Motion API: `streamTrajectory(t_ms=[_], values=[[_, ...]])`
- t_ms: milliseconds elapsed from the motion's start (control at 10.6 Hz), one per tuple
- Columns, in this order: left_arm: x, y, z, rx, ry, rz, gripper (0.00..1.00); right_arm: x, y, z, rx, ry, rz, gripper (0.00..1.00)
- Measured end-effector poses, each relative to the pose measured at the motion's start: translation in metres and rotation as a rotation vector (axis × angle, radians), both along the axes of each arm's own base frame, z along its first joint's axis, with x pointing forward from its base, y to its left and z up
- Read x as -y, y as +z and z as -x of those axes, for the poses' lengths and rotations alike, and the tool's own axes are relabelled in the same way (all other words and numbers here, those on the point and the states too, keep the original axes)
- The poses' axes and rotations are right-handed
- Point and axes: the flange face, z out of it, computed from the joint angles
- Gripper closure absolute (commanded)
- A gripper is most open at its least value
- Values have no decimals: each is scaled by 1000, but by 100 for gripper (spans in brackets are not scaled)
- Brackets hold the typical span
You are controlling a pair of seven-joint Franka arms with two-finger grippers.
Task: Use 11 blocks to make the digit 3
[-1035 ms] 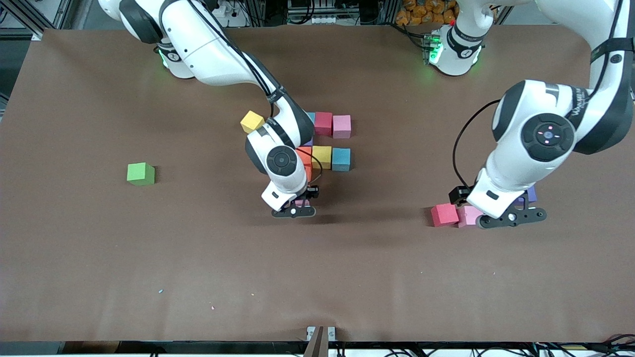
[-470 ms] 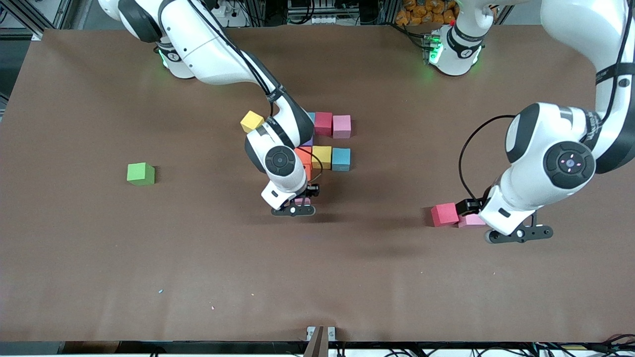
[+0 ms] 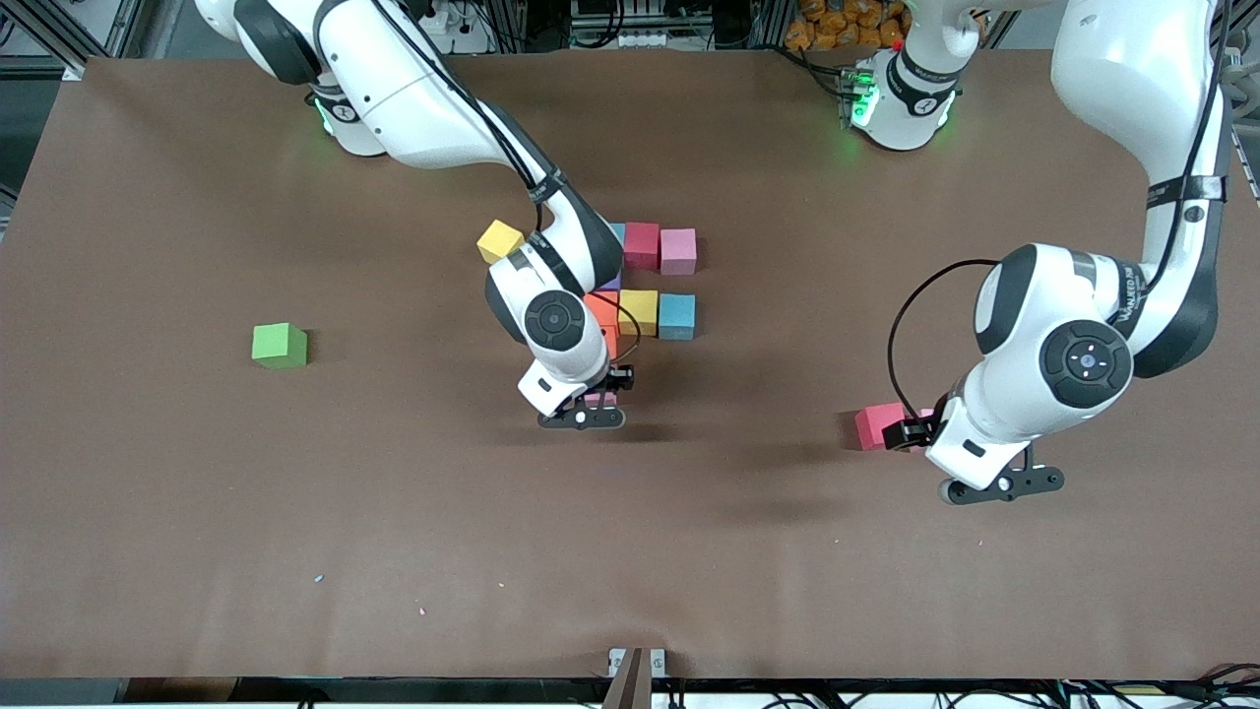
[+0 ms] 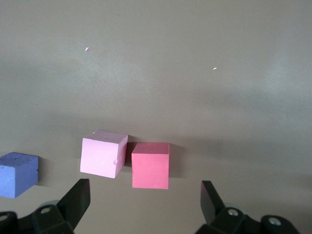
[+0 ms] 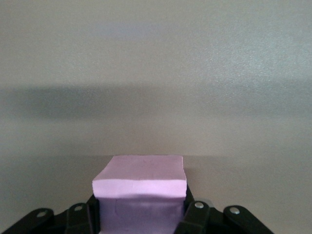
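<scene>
Right gripper [image 3: 587, 402] clamps a pink block [image 5: 140, 183] just below the orange column; set it flush (no gap). Left gripper [image 4: 144, 202], spread wide and empty, over red block [image 4: 150, 165].

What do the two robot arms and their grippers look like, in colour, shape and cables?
Both arms have glossy white rounded shells with black joint bands and round black caps at the wrist. A thin black cable loops along each forearm. The left gripper and the right gripper are flat black bars with small silver screws. Green lights glow at both bases.
</scene>
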Motion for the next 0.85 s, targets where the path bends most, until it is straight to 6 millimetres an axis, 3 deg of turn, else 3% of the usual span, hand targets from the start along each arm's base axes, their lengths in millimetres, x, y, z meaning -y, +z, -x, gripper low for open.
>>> streamTrajectory(t_ms=[564,846], values=[[8,-62,-2,-31,-13,13,0,1,0,0,-18,-29,-24,100],[4,-95,8,-73,-40,-35,0,1,0,-1,-18,-29,-25,100]])
